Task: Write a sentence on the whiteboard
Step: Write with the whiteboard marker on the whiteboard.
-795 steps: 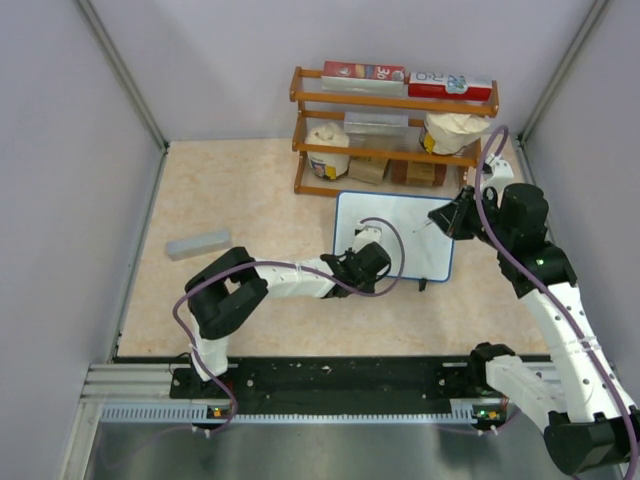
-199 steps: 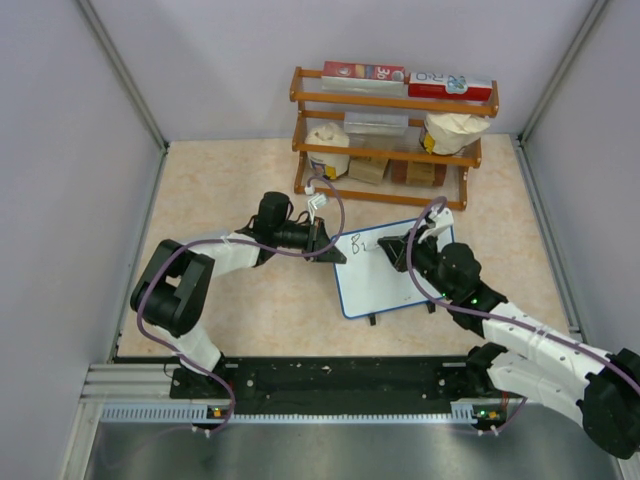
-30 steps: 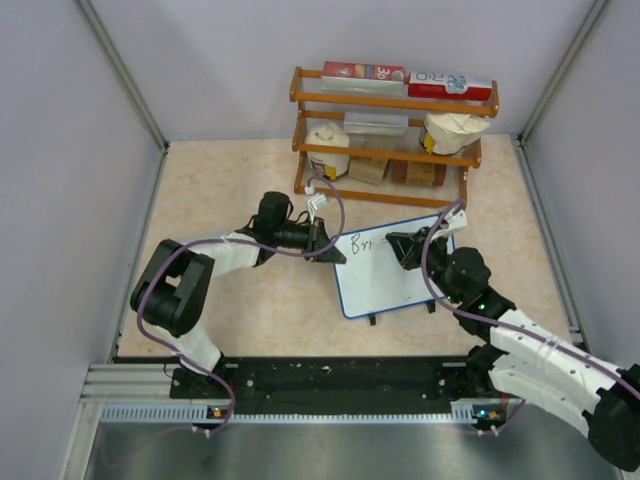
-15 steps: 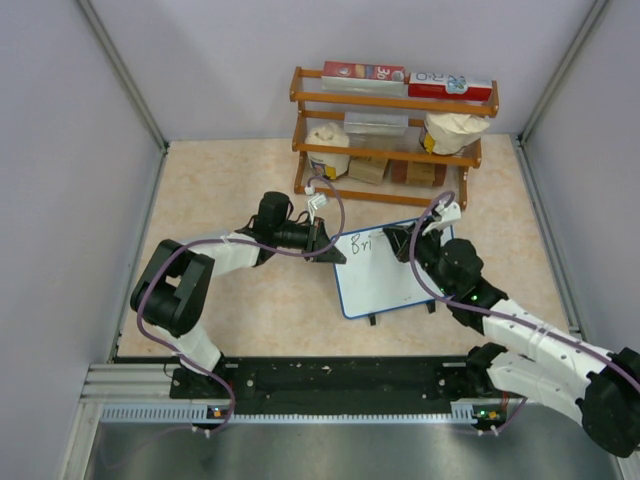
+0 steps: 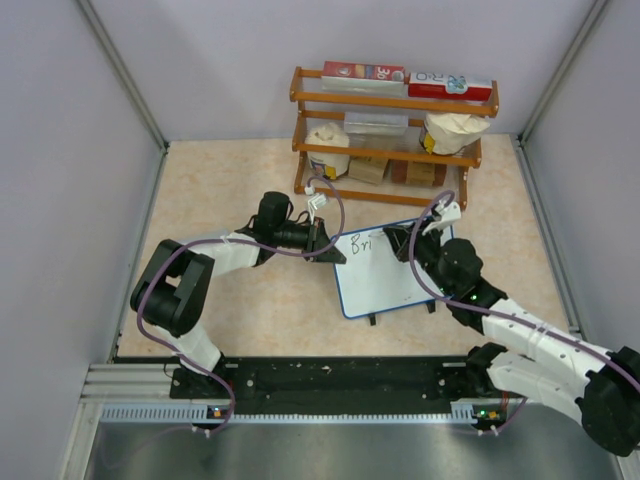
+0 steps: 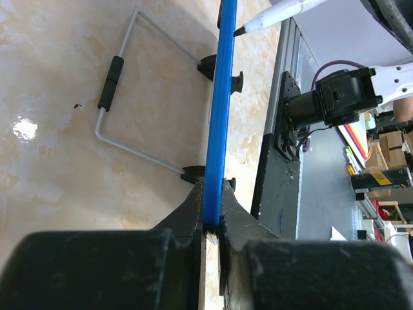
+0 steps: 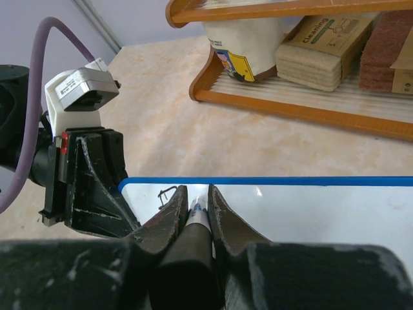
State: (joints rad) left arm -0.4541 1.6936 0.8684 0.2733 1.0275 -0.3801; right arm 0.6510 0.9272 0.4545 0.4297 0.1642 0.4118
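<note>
From above, the whiteboard (image 5: 395,285) sits just right of the worktop's centre, just in front of the wooden shelf (image 5: 395,100), with the left gripper (image 5: 327,245) clamped on its left edge. The sentence (image 5: 355,243) ran to a letter and a stroke several seconds ago and now reads roughly "Bri" along the board's far edge. Nothing has been added in the last half second. The right gripper (image 5: 403,243) has swung back in and sits just right of the last letter, so I judge the writing barely begun, with the next letter due. In the left wrist view, the fingers are pressed tight on the blue rim, seen edge-on, a wire stand (image 6: 129,97) shows behind the board, and the marker (image 6: 274,14) points at its face; contact cannot be told. In the right wrist view, the jaws are closed around the marker's barrel, with the tip aimed at the board near its clamped corner.
</note>
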